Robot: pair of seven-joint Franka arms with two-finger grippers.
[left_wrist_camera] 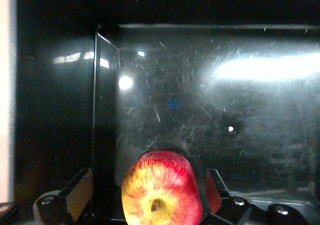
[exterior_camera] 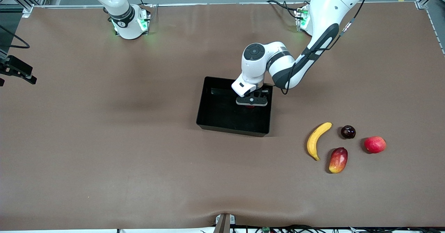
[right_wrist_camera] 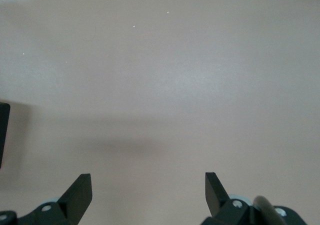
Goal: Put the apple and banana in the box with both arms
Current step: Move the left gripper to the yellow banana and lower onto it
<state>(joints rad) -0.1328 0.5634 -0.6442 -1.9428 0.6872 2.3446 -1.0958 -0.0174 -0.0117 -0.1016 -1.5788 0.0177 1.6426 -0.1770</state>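
Black box (exterior_camera: pixel 215 118) mid-table | left gripper (left_wrist_camera: pixel 150 195) inside it, fingers (left_wrist_camera: pixel 80 190) spread wide around apple (left_wrist_camera: pixel 161 190) (not pinching) | banana (exterior_camera: pixel 317 139) on table toward left arm's end | right gripper (right_wrist_camera: pixel 149 195) wide, waiting above bare table.

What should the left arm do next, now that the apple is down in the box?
Probably lift the left gripper straight up out of the box. Its fingers stand open with gaps either side of the apple, which looks released. The banana lies on the table, nearer the front camera, toward the left arm's end.
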